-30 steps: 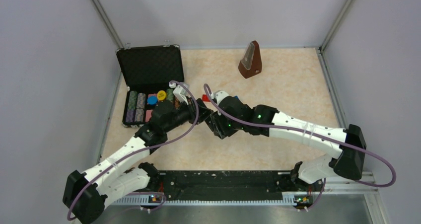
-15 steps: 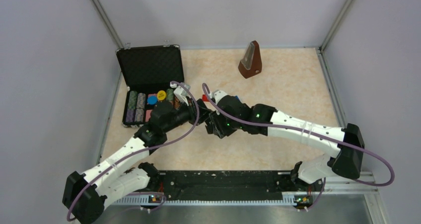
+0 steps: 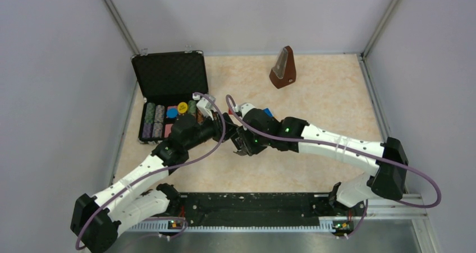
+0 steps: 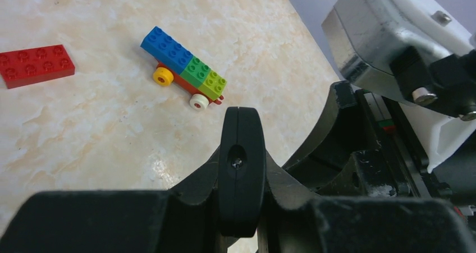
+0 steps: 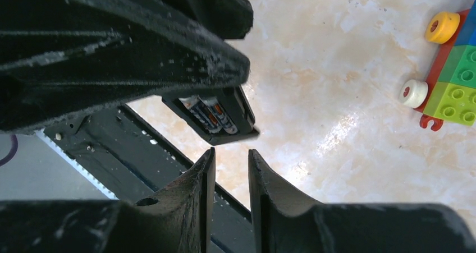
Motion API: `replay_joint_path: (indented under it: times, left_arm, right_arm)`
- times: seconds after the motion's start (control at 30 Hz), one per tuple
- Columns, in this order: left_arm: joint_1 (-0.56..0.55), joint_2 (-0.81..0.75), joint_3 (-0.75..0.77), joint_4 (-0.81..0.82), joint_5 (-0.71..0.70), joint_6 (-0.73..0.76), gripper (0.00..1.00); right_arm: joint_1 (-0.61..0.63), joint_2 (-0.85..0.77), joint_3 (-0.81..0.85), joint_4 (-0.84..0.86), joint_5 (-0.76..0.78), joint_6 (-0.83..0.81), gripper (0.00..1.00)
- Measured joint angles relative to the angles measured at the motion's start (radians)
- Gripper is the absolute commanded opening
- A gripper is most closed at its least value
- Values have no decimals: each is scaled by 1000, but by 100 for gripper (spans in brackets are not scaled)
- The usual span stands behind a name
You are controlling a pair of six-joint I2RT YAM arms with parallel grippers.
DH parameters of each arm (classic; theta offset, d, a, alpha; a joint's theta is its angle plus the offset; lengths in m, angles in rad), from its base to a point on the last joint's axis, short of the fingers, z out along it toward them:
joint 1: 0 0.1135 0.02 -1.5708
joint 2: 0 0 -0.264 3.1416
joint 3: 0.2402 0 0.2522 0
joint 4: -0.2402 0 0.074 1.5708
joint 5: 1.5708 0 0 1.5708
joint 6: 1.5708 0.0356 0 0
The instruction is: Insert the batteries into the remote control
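My left gripper is shut on the remote control, a slim black bar seen end-on between its jaws. In the right wrist view the remote's open compartment pokes out under the left gripper's fingers. The two batteries lie side by side inside it. My right gripper sits just below that end, its jaws a narrow gap apart with nothing between them. In the top view the left gripper and right gripper meet at the table's middle, hiding the remote.
A colourful toy-brick train and a loose red brick lie on the table beyond the grippers. An open black case with chips stands at the back left. A brown metronome stands at the back. A black strip runs along the near edge.
My right arm has shifted a little to the left, closer to the left gripper. The left arm has held still with the remote.
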Motion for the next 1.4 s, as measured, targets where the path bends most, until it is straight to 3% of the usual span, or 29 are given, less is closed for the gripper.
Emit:
replay_joint_path:
  times: [0.3,0.43,0.53,0.67,0.8,1.0,1.2,1.4]
  left_arm:
    - [0,-1,-5,-43,-124,-46,0]
    - [0,-3,-9,-77,-190,-66,0]
    - [0,-29,-12,-152,-299,-89,0]
    - [0,-103,-14,-269,-473,-138,0]
    - [0,-196,-19,-378,-624,-202,0]
    - [0,-305,-27,-501,-729,-273,0]
    - [0,-375,-42,-589,-760,-332,0]
    - [0,-428,-60,-641,-771,-368,0]
  right_arm:
    - [0,-3,-78,51,25,54,23]
    - [0,-19,-140,88,34,83,29]
    - [0,-37,-195,129,34,106,37]
    - [0,-33,-260,186,29,132,40]
    - [0,48,-255,231,23,121,41]
    - [-3,265,-144,255,29,18,41]
    - [-6,406,-49,272,42,-74,37]
    - [-14,454,-14,269,50,-107,22]
